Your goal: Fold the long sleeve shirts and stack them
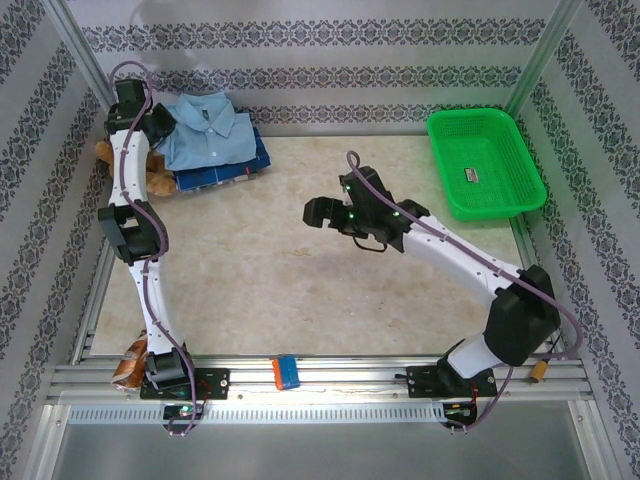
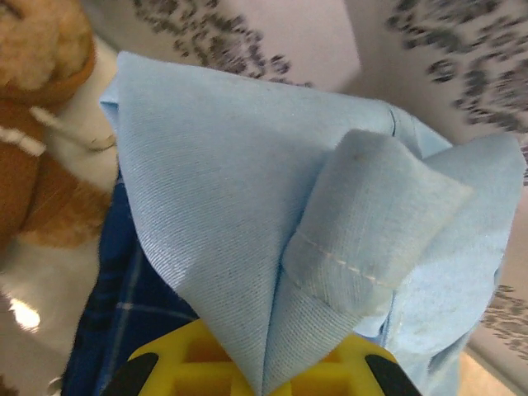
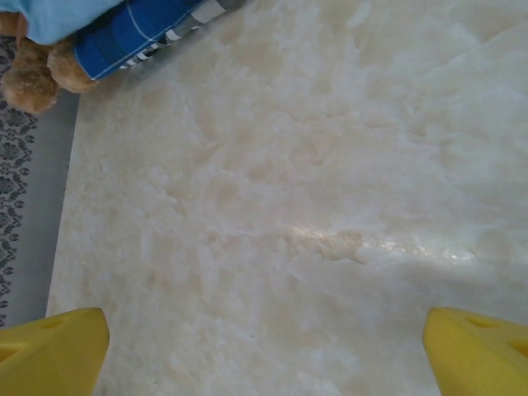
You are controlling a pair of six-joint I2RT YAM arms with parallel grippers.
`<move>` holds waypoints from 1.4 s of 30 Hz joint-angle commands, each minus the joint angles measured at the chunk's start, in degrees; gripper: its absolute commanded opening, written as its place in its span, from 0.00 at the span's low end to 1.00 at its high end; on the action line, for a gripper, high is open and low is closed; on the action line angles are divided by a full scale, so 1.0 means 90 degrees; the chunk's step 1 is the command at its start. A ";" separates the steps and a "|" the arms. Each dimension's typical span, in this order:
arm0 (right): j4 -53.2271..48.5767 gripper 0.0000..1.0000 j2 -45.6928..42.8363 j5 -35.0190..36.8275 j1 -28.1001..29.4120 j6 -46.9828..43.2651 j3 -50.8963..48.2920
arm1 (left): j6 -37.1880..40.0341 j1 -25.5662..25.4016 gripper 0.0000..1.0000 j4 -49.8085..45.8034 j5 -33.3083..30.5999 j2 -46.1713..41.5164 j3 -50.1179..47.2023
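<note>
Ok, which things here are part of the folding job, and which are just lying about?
Job: light blue shirt; plaid shirt under it.
Lying about: teddy bear; green basket.

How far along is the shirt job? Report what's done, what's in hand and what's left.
Looks done: the light blue shirt lies folded on top of the folded plaid shirt in the far left corner. In hand: the left gripper is shut on a fold of the light blue shirt, while the right gripper hangs open over the table. Left: probably just releasing and neatening that fold.
</note>
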 commanded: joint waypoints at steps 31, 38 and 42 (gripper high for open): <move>-0.1899 0.98 -0.3658 0.0149 -0.1765 -0.1259 -0.1925 | 0.1115 -0.0358 1.00 0.2081 -0.0255 -0.4551 -0.4971; -0.2028 0.98 -0.4335 0.1430 -0.2110 -0.1934 -0.2750 | 0.2663 -0.2011 1.00 0.4148 -0.0975 -0.7172 -0.8726; -0.1341 0.98 -0.5127 0.2525 -0.2228 -0.2227 -0.3673 | 0.2650 -0.2253 1.00 0.5148 -0.1663 -0.9170 -1.1083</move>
